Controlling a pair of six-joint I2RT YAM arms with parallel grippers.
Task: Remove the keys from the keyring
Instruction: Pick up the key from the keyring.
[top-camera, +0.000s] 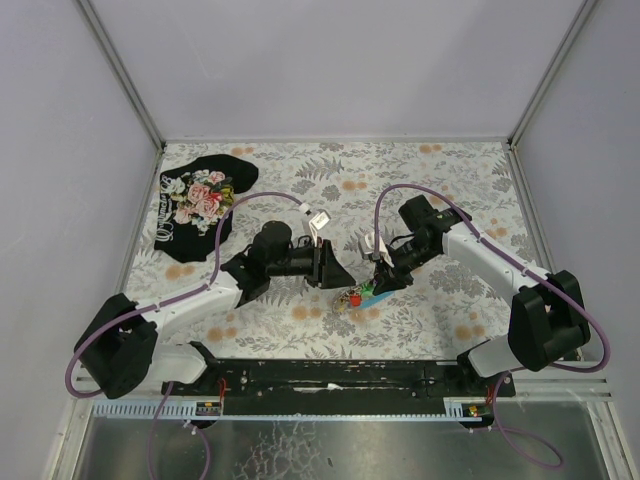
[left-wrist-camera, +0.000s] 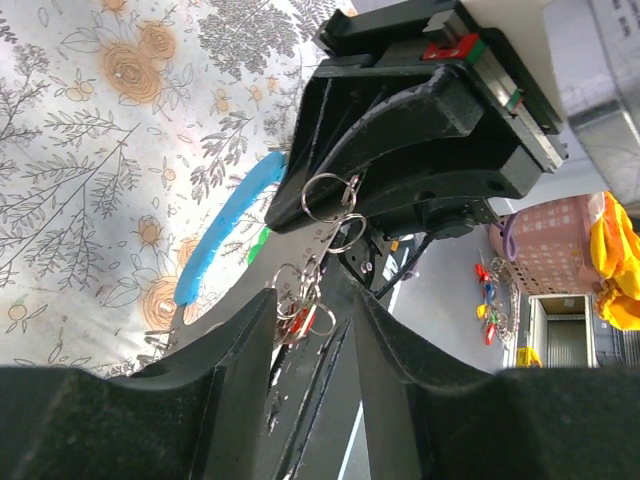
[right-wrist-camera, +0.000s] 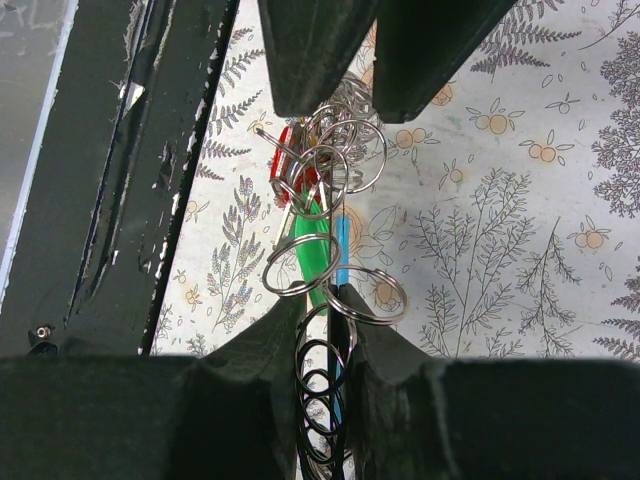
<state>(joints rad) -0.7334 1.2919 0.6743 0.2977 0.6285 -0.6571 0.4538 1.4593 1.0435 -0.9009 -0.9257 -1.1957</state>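
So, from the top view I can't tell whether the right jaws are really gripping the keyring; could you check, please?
Observer: Yes. The right wrist view shows the right jaws shut on the keyring's stacked loops.
Operator: Thank you. And the left jaws?
Observer: The left wrist view shows them partly open, holding nothing.
Operator: Where do the keys sit?
Observer: The red key is close to the left jaws. The green key lies beside the blue fob, close to the right jaws.
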